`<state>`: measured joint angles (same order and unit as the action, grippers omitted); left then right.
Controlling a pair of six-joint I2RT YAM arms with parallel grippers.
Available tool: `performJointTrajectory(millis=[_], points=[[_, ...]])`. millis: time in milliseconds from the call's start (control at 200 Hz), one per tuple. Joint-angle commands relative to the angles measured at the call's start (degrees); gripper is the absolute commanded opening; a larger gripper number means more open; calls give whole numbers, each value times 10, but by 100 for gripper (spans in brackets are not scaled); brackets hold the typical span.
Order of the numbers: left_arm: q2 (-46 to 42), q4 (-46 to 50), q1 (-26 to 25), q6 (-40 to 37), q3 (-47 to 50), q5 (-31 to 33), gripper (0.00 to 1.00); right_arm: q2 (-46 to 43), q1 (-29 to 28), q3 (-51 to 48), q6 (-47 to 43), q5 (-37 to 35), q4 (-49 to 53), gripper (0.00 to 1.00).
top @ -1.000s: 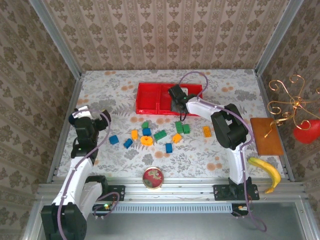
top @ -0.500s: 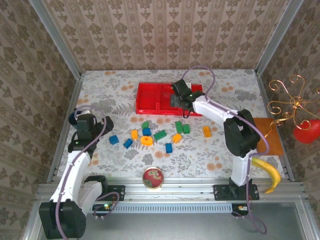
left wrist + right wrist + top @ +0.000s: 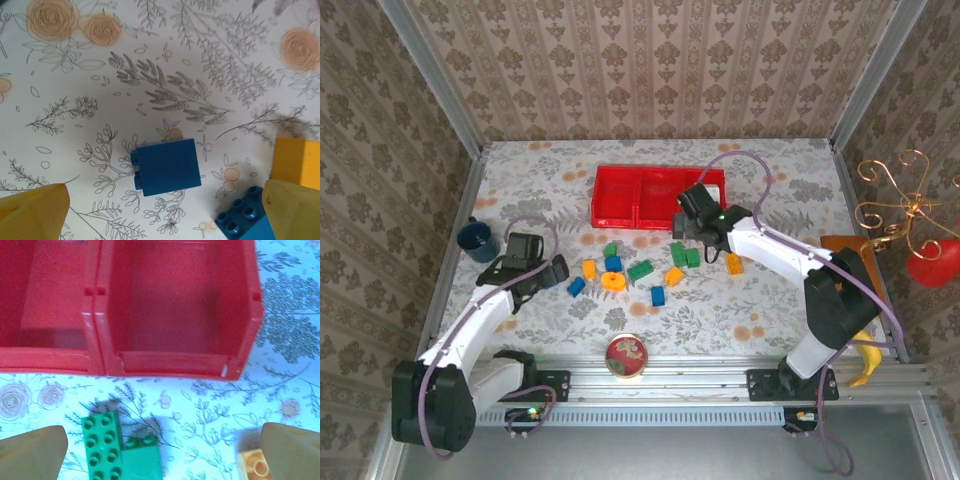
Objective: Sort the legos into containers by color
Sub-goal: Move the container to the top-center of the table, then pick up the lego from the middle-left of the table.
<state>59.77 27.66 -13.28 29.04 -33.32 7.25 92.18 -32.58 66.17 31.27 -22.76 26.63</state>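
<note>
Left fingers (image 3: 31,209) over blue block (image 3: 167,167), right fingers (image 3: 31,449) facing tray (image 3: 170,363)

You have nothing to read here: no text, label, brand, number or sign is legible on anything in these views.
</note>
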Motion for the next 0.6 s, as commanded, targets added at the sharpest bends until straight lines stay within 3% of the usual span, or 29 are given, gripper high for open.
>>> performJointTrajectory(millis=[0,260,595], points=[[23,15,-10,16,-9,31,99,-40,-3,-32,33,-39,17,100],[86,9,-20,14,-21,37,96,-93,-3,-80,75,-81,26,100],[144,-9,-22,14,-28,30,94,-93,-3,-74,82,-81,24,100]])
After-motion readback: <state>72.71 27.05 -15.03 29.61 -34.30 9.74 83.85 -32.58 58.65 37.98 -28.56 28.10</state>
